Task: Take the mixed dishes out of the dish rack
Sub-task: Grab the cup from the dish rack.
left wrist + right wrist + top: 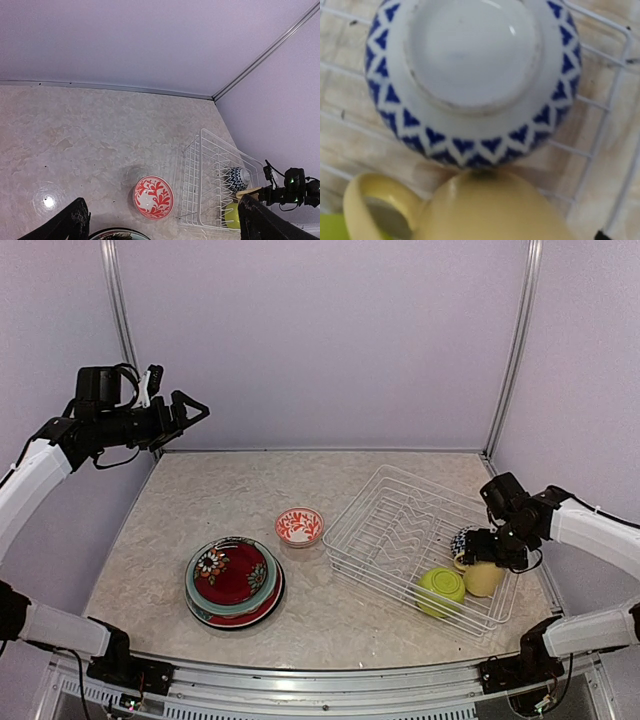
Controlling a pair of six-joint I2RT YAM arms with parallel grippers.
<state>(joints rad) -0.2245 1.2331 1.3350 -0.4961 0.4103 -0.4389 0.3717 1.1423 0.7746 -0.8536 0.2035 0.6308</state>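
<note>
The white wire dish rack point(385, 515) lies right of centre. In its near right end are an upside-down blue-white bowl point(462, 540), a pale yellow mug point(483, 580) and an upside-down lime green bowl point(440, 590). My right gripper point(493, 548) sits low over the mug and the blue-white bowl. In the right wrist view the bowl point(470, 75) and mug point(490, 210) fill the frame and hide the fingers. The red-white bowl point(299, 527) and a stack of floral plates point(234, 580) sit on the table. My left gripper point(188, 405) is open and empty, raised high at the far left.
The left wrist view looks down on the red-white bowl point(153, 197), the rack point(210, 170) and the rim of the plate stack point(117, 234). Purple walls close the back and both sides. The rack's right corner lies near the right wall.
</note>
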